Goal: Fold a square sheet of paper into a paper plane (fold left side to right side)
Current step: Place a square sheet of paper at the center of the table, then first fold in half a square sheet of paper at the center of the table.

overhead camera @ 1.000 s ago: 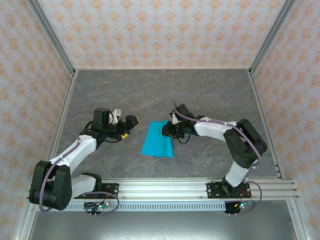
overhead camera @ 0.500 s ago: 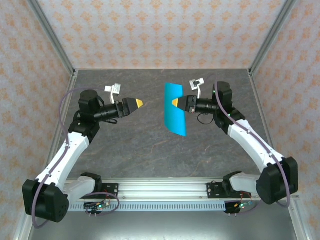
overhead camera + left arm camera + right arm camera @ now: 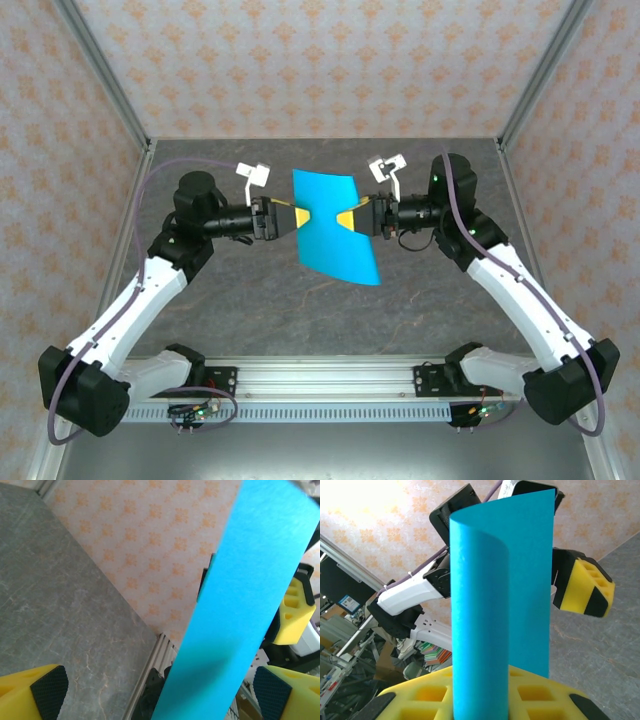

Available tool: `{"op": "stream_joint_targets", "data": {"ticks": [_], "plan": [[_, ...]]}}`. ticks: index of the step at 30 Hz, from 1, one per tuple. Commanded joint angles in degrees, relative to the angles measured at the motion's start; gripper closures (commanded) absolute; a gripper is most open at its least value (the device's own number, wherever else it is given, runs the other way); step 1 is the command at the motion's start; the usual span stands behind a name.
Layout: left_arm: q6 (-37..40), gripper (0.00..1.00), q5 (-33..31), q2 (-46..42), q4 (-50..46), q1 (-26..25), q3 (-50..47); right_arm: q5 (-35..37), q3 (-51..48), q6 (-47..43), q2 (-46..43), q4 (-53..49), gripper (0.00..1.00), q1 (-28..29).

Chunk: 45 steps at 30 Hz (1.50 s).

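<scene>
The square sheet of paper point(image 3: 335, 240), bright cyan-blue, hangs in the air above the middle of the table, slightly curled. My right gripper point(image 3: 347, 218) is shut on its right edge; in the right wrist view the sheet point(image 3: 485, 605) rises curled out of the yellow jaws of the gripper point(image 3: 480, 702). My left gripper point(image 3: 296, 218) is open at the sheet's left edge. In the left wrist view the sheet point(image 3: 250, 580) runs between the widely spread fingers of the left gripper point(image 3: 161, 690), touching neither pad. No folded paper plane is in view.
The grey stone-patterned table point(image 3: 300, 320) lies below both raised arms. An aluminium rail point(image 3: 380, 375) with the arm bases runs along the near edge. Patterned walls and metal posts point(image 3: 105, 70) close in the back and sides.
The right gripper has lifted the sheet off the table into the air and turned it broadside. The left arm has risen and moved right, bringing its open jaws around the sheet's left edge.
</scene>
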Motion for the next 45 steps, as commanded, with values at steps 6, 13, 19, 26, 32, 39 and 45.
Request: {"op": "stream_joint_targets", "data": {"ticks": [6, 13, 19, 26, 32, 39, 45], "plan": [[2.47, 0.38, 1.88, -0.12, 5.46, -3.36, 1.85, 1.65, 0.68, -2.25, -0.32, 0.13, 0.76, 0.62], [3.19, 0.85, 0.06, 0.27, 3.97, -3.49, 1.36, 6.69, -1.05, -2.52, -1.16, 0.4, 0.75, -1.43], [4.81, 1.0, -3.0, 2.06, 0.56, -3.52, 0.8, 11.65, -3.79, -3.29, -1.58, -2.12, 0.68, -4.95], [8.77, 1.0, -11.58, 14.05, -11.37, -3.45, 4.84, 35.85, -4.65, -9.25, -1.31, -15.43, 0.27, -5.8], [11.39, 1.0, -16.53, 31.41, -14.35, -3.46, 8.19, 50.72, -9.86, -7.48, -0.76, -17.05, 0.17, -5.76], [13.21, 1.0, -23.35, 47.96, -15.54, -3.49, 11.95, 47.05, -17.11, 2.21, 6.55, -9.06, 0.39, -5.55], [15.99, 1.0, -25.37, 50.35, -19.79, -3.48, 13.62, 43.33, -19.31, 12.39, 20.43, 2.89, 0.75, -2.32]]}}
